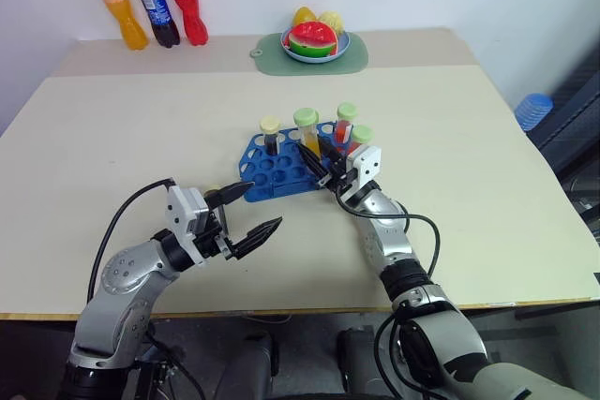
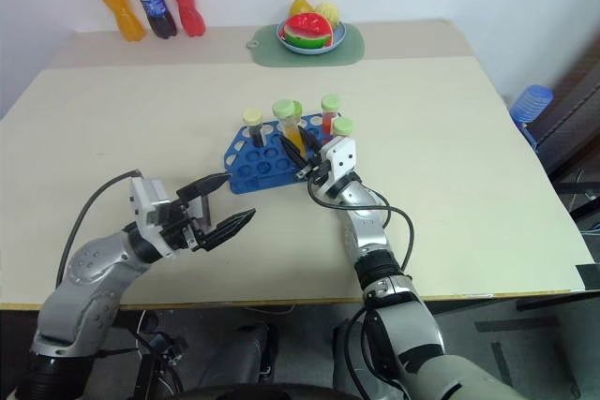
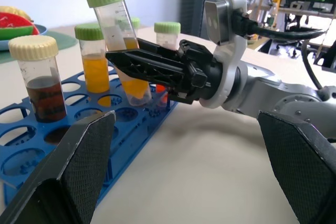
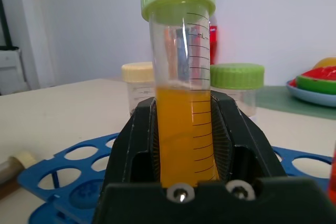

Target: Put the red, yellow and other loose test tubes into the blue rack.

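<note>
- Left gripper (image 1: pixel 251 214) idles up front, jaws wide apart.
- Right gripper (image 3: pixel 137 65), clamped on the yellow tube (image 4: pixel 181 103), hovers over blue rack (image 1: pixel 272 173); next, drop into a free hole.

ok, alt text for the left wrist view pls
The right gripper is shut on a green-capped tube of orange liquid, tilted over the blue rack. A cream-capped brown tube and another green-capped orange tube stand in the rack; the left gripper's open fingers frame the foreground.
</note>
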Robot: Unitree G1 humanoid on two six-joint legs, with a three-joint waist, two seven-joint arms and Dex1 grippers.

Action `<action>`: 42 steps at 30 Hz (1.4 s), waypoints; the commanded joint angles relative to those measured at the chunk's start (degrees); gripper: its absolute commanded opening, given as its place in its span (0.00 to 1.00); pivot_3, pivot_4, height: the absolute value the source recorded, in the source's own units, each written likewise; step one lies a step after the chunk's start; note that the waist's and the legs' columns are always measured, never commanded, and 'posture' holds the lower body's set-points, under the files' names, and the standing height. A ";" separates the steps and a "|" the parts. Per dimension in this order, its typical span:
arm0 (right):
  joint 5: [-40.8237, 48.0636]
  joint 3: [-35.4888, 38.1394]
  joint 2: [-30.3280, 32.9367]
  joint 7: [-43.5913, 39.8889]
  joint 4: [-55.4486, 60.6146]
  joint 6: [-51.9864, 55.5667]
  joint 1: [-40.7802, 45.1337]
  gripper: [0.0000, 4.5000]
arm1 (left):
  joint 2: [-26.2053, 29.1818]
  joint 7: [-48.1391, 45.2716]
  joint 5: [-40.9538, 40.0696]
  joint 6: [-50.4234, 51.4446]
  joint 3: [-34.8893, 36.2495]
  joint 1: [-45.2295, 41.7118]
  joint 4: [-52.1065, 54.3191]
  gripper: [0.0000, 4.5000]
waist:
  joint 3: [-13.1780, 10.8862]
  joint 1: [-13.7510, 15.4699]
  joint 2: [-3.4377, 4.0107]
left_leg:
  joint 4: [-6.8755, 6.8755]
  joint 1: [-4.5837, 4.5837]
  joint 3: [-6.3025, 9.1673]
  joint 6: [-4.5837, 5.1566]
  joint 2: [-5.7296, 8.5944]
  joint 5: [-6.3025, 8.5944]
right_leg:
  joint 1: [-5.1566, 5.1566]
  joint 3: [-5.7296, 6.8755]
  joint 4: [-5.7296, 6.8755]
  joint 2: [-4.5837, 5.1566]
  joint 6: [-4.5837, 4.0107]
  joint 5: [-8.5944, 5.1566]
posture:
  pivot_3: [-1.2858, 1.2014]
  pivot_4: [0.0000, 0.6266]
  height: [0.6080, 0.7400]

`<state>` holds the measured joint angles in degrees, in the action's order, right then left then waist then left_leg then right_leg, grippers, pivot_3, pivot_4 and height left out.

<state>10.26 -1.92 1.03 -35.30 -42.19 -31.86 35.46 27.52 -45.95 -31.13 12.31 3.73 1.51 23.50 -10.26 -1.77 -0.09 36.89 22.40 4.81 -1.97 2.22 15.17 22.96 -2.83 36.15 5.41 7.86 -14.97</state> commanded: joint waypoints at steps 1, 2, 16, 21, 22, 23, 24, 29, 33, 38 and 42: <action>-0.47 0.96 0.43 -0.09 -3.81 -1.44 -0.40 0.19 | 0.75 0.22 -1.06 0.10 1.51 0.06 2.34 1.00 | 0.01 -0.11 0.00 | 0.00 -0.02 0.01 0.00 0.00 0.00 | -0.03 0.00 0.00 0.00 0.00 0.00 | 0.52 0.24 1.00; -0.39 1.00 0.49 -0.20 -4.18 -1.78 -0.37 0.19 | 0.80 0.28 -1.09 0.14 1.51 0.04 2.39 1.00 | 0.02 -0.19 -0.02 | 0.00 -0.03 0.01 0.00 0.00 0.00 | -0.05 0.00 0.00 0.00 0.00 0.00 | 0.52 0.24 1.00; 0.82 1.09 -1.15 -5.00 -8.25 -4.97 -0.66 0.50 | 0.58 1.66 -2.75 1.21 1.95 0.64 3.10 1.00 | 0.06 -0.76 -0.07 | -0.01 -0.06 0.06 0.00 -0.01 0.00 | -0.09 0.01 -0.01 -0.02 -0.01 0.00 | 0.52 0.24 1.00; -2.18 0.04 0.44 -3.70 -4.48 -6.57 -1.86 0.99 | -0.33 6.88 -7.48 5.41 4.99 0.75 6.15 1.00 | 0.11 -0.73 -0.15 | -0.02 -0.08 0.08 -0.01 -0.05 0.00 | -0.09 0.01 -0.01 -0.05 -0.01 0.00 | 0.52 0.24 1.00; -2.24 -0.44 1.48 -4.77 -2.33 -5.97 -2.59 0.99 | -0.90 9.87 -8.64 7.07 6.08 0.73 7.42 1.00 | 0.11 -0.64 -0.15 | -0.02 -0.08 0.08 -0.01 -0.05 0.00 | -0.09 0.01 -0.01 -0.04 -0.01 0.00 | 0.52 0.24 1.00; -2.21 -1.00 2.67 -5.97 0.21 -4.86 -3.52 0.99 | -1.49 13.59 -9.23 8.93 7.23 0.72 8.75 1.00 | 0.11 -0.51 -0.14 | -0.02 -0.07 0.09 -0.01 -0.04 0.00 | -0.09 0.01 -0.01 -0.04 -0.01 -0.01 | 0.52 0.24 1.00; -2.19 -1.51 4.00 -7.08 3.16 -3.84 -4.62 0.99 | -1.57 17.10 -10.04 11.43 8.36 0.91 10.31 1.00 | 0.11 -0.40 -0.14 | -0.03 -0.06 0.11 -0.01 -0.04 0.00 | -0.09 0.01 -0.02 -0.02 -0.01 -0.01 | 0.52 0.24 1.00; 0.16 -3.02 12.41 -12.89 19.06 5.69 -11.56 0.99 | -0.84 36.96 -15.53 27.00 14.89 0.65 17.24 1.00 | 0.08 -0.21 -0.15 | 0.00 -0.01 0.10 -0.01 0.03 0.00 | -0.08 0.01 -0.03 0.07 0.00 0.00 | 0.52 0.24 1.00; 4.23 -2.23 24.19 -20.81 32.98 14.73 -19.64 0.99 | 3.75 60.34 -37.53 44.20 19.97 -5.13 15.12 1.00 | 0.05 0.28 -0.16 | 0.02 -0.01 0.18 -0.01 -0.02 0.00 | -0.09 0.03 0.00 0.04 0.01 -0.01 | 0.52 0.24 1.00; 8.79 -0.83 33.88 -26.53 44.04 23.02 -24.01 0.99 | 16.20 87.79 -70.68 44.24 12.24 -12.93 3.99 1.00 | 0.01 0.72 -0.19 | 0.09 -0.05 0.16 0.00 -0.04 0.01 | -0.11 0.01 0.02 0.05 0.02 -0.01 | 0.52 0.24 1.00; 12.63 -0.29 38.91 -30.56 50.62 28.36 -24.96 0.99 | 16.60 103.41 -81.45 39.00 4.46 -17.91 -0.60 1.00 | 0.02 1.09 -0.20 | 0.08 -0.03 0.15 -0.02 -0.01 0.01 | -0.12 0.01 -0.02 0.13 0.02 -0.01 | 0.52 0.24 1.00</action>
<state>20.33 -3.11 39.15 -64.17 4.63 -5.05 10.67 44.88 52.06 -108.50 53.56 10.09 -15.80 23.44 -10.24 -0.68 -0.29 36.98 22.36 4.96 -1.98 2.23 15.18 22.80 -2.82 36.09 5.55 7.88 -14.98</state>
